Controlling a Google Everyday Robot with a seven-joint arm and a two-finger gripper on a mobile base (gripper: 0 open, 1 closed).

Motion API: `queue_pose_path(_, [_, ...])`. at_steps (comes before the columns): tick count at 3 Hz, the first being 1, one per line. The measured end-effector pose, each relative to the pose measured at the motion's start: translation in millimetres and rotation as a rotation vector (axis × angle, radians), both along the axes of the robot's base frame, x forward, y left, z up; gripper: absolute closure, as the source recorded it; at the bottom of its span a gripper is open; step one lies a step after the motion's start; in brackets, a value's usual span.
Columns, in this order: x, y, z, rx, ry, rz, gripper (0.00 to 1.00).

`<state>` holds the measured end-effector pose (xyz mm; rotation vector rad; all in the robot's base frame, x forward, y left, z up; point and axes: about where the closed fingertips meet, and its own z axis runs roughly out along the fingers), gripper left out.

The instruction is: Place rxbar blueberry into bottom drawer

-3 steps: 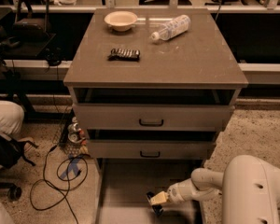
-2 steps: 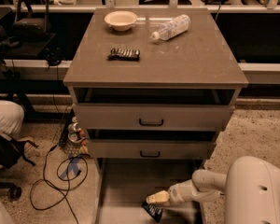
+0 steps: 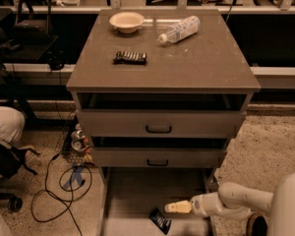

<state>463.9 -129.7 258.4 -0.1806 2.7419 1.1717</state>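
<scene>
**Bar is settling in the drawer**
The rxbar blueberry is now lying low on the bottom drawer floor, near end. The gripper is hovering just right; it is empty, but whether its grip is open or closed cannot be told. Placement is nearing completion.

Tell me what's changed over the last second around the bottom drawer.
The gripper has drawn back a little toward the picture's right over the bottom drawer. The rxbar blueberry now lies on the drawer floor just beside its tip, seemingly let go. The bowl, bottle and dark bar on top stayed put.
</scene>
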Motion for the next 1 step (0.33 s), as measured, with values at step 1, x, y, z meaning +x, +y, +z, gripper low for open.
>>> queue_pose_path(1, [-18.9,-56.3,85.4,-0.056,-0.135,-0.081,0.0])
